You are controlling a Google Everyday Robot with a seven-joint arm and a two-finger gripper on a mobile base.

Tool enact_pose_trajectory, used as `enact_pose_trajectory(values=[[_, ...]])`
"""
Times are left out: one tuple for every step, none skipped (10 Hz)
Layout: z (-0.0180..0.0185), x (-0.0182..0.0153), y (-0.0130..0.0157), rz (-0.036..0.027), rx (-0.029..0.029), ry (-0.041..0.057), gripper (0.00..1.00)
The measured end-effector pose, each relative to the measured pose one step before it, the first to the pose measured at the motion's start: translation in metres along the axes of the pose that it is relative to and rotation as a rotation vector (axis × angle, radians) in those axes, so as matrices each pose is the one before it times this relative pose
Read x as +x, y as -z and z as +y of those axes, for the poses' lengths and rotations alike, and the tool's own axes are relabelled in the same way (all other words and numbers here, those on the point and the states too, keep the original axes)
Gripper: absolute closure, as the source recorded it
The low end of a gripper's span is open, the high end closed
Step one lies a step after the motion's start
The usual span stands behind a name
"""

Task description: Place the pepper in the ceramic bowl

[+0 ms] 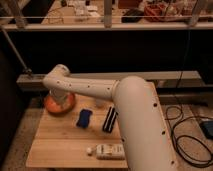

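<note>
The ceramic bowl (56, 105) is a glossy orange shallow bowl at the far left of the wooden table (65, 140). My white arm reaches across the table from the lower right, and its wrist end hangs right over the bowl. The gripper (59, 100) points down into the bowl, mostly hidden by the wrist. The pepper is not visible; the arm and bowl rim hide whatever is inside the bowl.
A blue pad (84, 118) lies at the middle of the table. A black oblong object (109, 119) lies right of it. A white bottle (106, 150) lies on its side near the front edge. Cables (187, 135) run on the floor at right.
</note>
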Motion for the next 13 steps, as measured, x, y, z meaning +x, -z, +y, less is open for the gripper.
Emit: enact_pose_trajectory(values=[[0.00132,0.00084,-0.00012,0.00083,-0.00418,-0.00221,0.95],[-0.00033,0.00120,0.00166,0.00281,0.00021,-0.00278,0.95],[0.00130,0.00061,-0.00039,0.00103,-0.00446,-0.00237,0.95],[-0.00006,0.00150,0.00102,0.00226,-0.00114,-0.00262,0.95],[0.00050,0.00110,0.00018,0.00216,-0.00406,-0.00241,0.95],[-0.00018,-0.00017,0.00017,0.00141,-0.00340,-0.00063,0.95],[-0.00002,0.00031,0.00054,0.00156,-0.00251,-0.00179,0.95],[0.00031,0.00057,0.00023,0.00123,-0.00223,-0.00189,0.95],[0.00055,0.00103,0.00045,0.00181,-0.00229,-0.00294,0.95],[0.00060,0.00103,0.00044,0.00195,-0.00223,-0.00305,0.95],[0.00021,0.00062,0.00042,0.00113,-0.00098,-0.00213,0.95],[0.00015,0.00095,0.00069,0.00209,-0.00092,-0.00255,0.95],[0.00014,0.00013,0.00034,0.00111,-0.00171,-0.00191,0.95]])
